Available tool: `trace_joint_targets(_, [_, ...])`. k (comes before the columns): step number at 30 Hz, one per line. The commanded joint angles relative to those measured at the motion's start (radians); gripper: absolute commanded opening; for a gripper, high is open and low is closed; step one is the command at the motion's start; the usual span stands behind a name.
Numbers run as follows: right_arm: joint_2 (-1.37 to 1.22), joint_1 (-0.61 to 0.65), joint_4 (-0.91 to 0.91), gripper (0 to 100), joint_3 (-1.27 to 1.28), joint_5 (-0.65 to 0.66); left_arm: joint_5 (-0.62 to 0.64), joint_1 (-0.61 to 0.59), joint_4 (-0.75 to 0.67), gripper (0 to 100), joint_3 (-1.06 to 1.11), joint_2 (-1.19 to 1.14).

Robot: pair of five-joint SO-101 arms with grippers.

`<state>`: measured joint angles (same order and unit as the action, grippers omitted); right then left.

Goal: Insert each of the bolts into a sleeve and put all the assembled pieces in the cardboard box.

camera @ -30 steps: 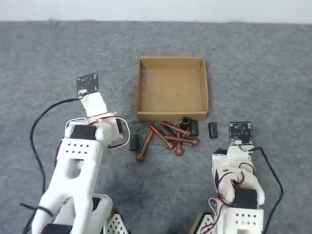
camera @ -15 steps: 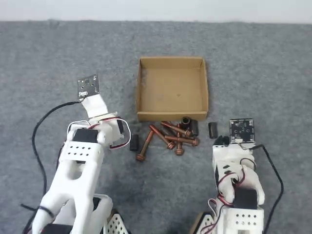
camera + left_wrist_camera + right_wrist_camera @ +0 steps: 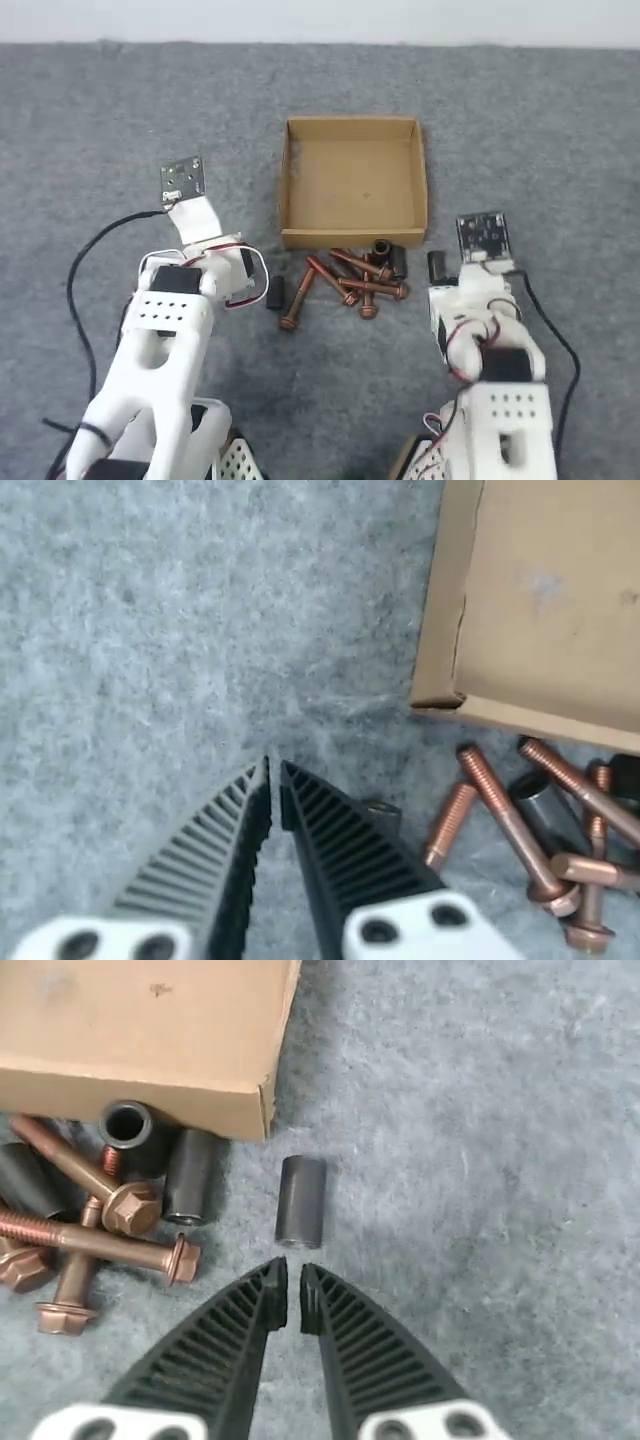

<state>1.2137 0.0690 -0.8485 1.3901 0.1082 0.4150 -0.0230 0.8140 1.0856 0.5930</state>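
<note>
Several copper bolts (image 3: 352,283) lie in a heap in front of the open cardboard box (image 3: 283,180). Two black sleeves (image 3: 398,260) rest at the heap's right, against the box. A lone sleeve (image 3: 276,292) lies left of the heap. Another sleeve (image 3: 301,1200) lies on the carpet by the box's corner (image 3: 262,1100), just ahead of my right gripper (image 3: 293,1278), which is shut and holds nothing. My left gripper (image 3: 275,770) is shut over bare carpet, left of the box (image 3: 530,715) and the bolts (image 3: 505,810); its finger hides most of the left sleeve (image 3: 380,810).
Grey carpet covers the table, with open room on both outer sides and behind the box. A black cable (image 3: 80,290) loops beside the left arm, and another cable (image 3: 555,335) runs beside the right arm.
The right arm has moved forward and a little left, bringing its gripper up behind the lone sleeve at the box's corner. The left arm has barely shifted.
</note>
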Motion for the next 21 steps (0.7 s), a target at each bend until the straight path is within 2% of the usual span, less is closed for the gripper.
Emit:
trace_joint_targets(1, [-0.193,0.01,0.035,0.9,-0.14,0.014,0.009,0.005,-0.026,1,-0.013,0.005])
trace_joint_targets(6, [-0.395,0.01,0.035,1.0,-0.258,0.014,0.008,0.005,-0.026,1,-0.013,0.005])
trace_joint_targets(10, [-0.524,0.015,0.035,1.5,-0.347,0.014,-0.055,0.005,-0.026,1,-0.013,0.005])
trace_joint_targets(16, [-0.667,0.059,0.033,17.2,-0.414,0.015,-0.06,0.005,-0.026,1,-0.013,0.005])
trace_joint_targets(21, [-0.756,0.053,0.033,13.3,-0.479,0.015,-0.06,0.005,-0.026,1,-0.013,0.005])
